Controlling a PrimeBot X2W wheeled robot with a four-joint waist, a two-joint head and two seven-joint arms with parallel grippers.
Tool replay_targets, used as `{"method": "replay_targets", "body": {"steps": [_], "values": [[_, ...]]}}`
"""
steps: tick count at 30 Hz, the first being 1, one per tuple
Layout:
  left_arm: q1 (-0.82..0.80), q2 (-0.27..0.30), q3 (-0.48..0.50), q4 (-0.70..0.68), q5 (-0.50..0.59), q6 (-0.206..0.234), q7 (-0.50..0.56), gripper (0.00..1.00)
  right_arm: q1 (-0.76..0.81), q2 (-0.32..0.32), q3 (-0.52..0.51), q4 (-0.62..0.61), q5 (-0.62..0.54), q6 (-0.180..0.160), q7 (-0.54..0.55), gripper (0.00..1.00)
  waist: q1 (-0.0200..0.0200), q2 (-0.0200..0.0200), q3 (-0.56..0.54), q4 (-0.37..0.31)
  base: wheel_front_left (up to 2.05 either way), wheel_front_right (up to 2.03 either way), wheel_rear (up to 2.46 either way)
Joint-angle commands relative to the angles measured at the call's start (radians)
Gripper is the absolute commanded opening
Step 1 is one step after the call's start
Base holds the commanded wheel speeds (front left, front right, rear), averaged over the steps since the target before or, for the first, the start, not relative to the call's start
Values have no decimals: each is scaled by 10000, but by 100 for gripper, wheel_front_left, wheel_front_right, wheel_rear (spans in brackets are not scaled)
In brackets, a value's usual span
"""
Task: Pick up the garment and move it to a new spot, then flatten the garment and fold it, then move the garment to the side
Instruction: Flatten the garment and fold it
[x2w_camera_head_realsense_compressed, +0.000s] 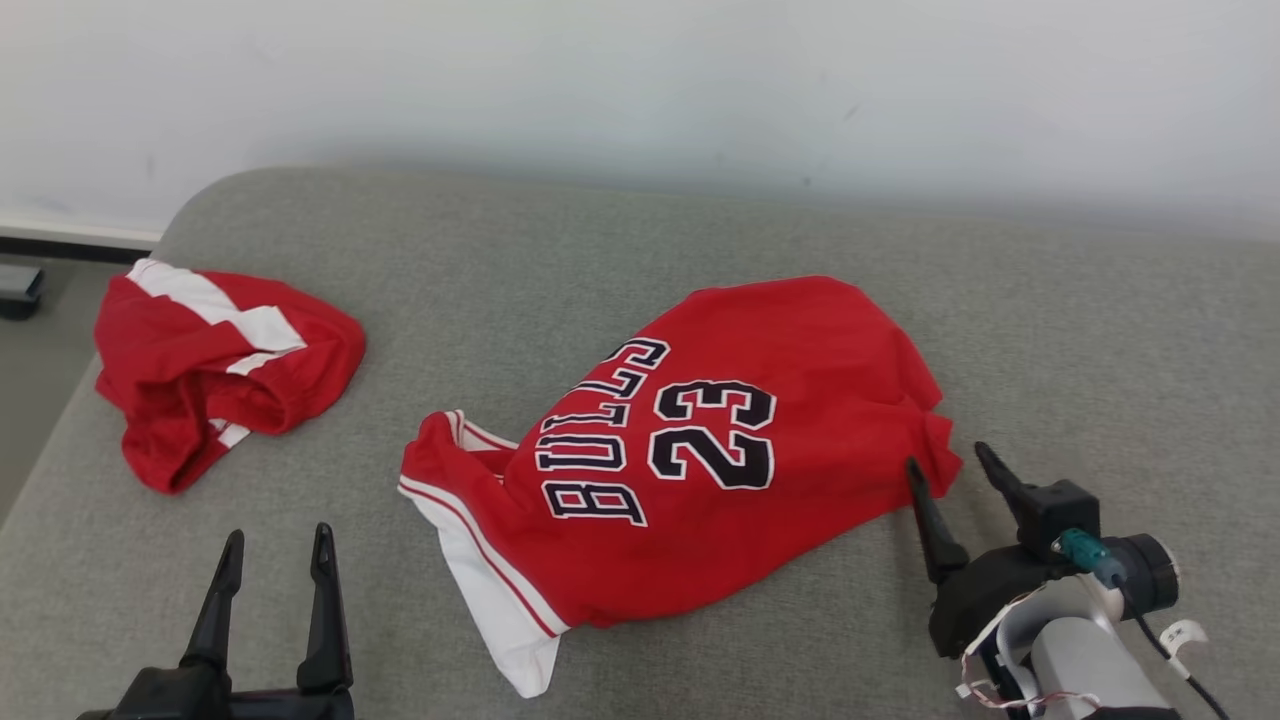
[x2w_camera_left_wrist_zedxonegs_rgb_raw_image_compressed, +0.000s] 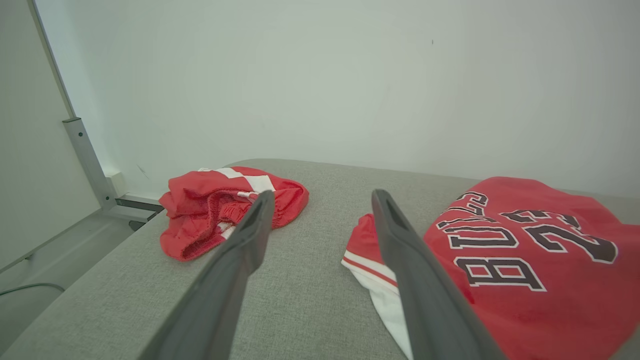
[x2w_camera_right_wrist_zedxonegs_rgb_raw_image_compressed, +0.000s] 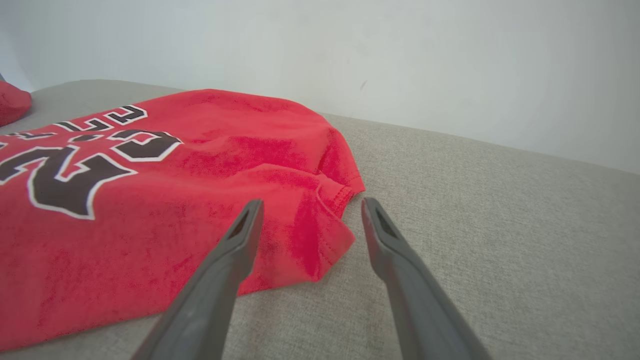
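Jersey (x2w_camera_head_realsense_compressed: 700, 450) with 23 lies rumpled on grey cushion (x2w_camera_head_realsense_compressed: 700, 240); right gripper (x2w_camera_head_realsense_compressed: 948, 458) beside its right edge, left gripper (x2w_camera_head_realsense_compressed: 278, 537) near left, both spread apart, empty.

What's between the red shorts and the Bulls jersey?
Nothing, just bare grey upholstery separates the red shorts from the Bulls jersey, plain in the head view.
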Motion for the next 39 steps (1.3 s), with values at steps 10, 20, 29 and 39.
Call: {"method": "replay_targets", "body": {"steps": [10,20,29,39], "values": [[-271,-301,189,258,185,-301,-33,100,-965,-134,-17,1424,89,-22,-6,0,0,0,312,176,0,0,0],[200,-422,770,359,96,-362,-33,100,391,-16,219,-713,1082,-22,-6,0,0,0,-112,-1156,0,0,0],[382,-463,1158,220,64,-296,-33,100,2436,-302,34,-2734,1397,-22,-8,0,0,0,-47,-2171,0,0,0],[179,-472,1114,234,-108,-254,-33,100,4201,-59,-624,-4489,1760,-22,447,0,0,0,178,-2483,0,0,0]]}}
